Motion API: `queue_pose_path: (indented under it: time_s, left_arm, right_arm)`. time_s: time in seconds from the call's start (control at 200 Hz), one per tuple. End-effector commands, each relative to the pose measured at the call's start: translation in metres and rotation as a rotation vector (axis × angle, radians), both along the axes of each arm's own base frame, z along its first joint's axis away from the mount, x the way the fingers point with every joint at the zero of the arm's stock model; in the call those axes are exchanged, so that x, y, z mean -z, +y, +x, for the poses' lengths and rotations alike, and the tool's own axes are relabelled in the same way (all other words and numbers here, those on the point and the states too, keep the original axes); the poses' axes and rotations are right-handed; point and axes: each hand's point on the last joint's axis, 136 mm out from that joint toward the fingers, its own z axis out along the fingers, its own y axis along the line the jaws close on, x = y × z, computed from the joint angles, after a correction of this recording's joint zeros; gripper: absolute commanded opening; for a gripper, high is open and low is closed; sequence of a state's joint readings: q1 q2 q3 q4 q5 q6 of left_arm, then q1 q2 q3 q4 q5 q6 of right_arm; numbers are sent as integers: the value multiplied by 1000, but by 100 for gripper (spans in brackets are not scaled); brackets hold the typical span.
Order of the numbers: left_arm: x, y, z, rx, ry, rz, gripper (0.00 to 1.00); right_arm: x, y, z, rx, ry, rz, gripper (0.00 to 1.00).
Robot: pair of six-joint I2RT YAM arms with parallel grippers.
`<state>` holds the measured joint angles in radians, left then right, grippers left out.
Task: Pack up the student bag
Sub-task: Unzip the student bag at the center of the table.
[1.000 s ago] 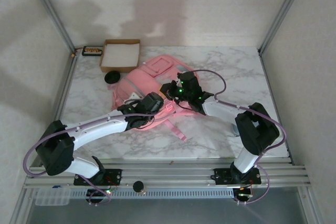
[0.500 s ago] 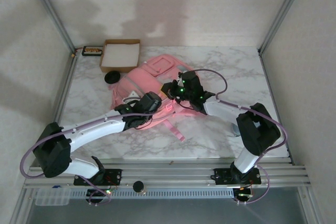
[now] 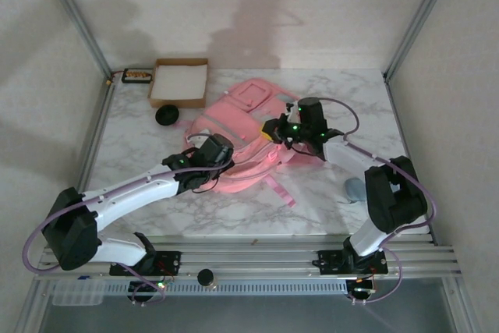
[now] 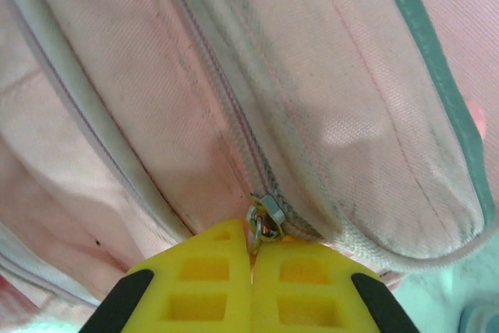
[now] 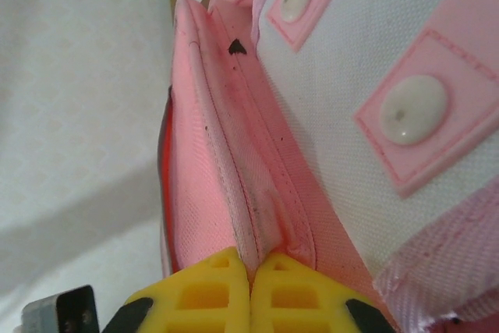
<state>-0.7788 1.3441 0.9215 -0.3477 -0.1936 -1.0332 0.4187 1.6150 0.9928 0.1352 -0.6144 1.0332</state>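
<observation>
Left pincer is clamped on the bag's zip pull, right pincer on a seam. A crooked tug could slip it.

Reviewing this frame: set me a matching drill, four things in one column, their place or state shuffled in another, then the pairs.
1 left gripper
2 right gripper
3 cardboard box
4 black round object

A far left of the table
B shut on a fold of the student bag
C at the box's near edge
D shut on the zip pull

Pairs: 1-D, 2-B, 3-A, 4-C
</observation>
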Motion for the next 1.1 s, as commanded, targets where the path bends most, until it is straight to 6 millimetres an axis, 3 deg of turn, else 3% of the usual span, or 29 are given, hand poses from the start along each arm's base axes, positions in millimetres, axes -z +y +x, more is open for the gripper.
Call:
queue_pose_path:
  time_s: [0.0, 0.14, 0.3, 0.421, 0.631, 0.801, 0.931, 1.031, 1.097]
  left_arm:
    - [10, 18, 6, 85, -6, 188, 0]
    - [-3, -11, 20, 157, -70, 131, 0]
    - [-5, -26, 24, 204, -87, 121, 0]
    - [-4, -30, 23, 218, -92, 115, 0]
    - [-8, -30, 23, 232, -98, 122, 0]
    - [-9, -27, 21, 232, -96, 128, 0]
    - [-4, -28, 20, 247, -83, 142, 0]
    - [1, -19, 19, 221, -71, 183, 0]
    - [1, -13, 20, 205, -67, 213, 0]
  right_arm:
    - [-39, -39, 33, 119, -188, -64, 5]
    - [-27, -38, 5, 81, -136, -93, 43]
    - [-25, -20, -43, 96, -74, -51, 58]
    - [-19, 8, -58, 103, -14, 26, 56]
    - [-4, 37, -53, 148, 45, 13, 51]
    - [12, 44, -45, 205, 91, -14, 48]
    - [13, 54, -39, 229, 56, -35, 37]
    - [17, 53, -32, 250, 41, -75, 16]
    - [16, 47, -31, 260, 22, -90, 9]
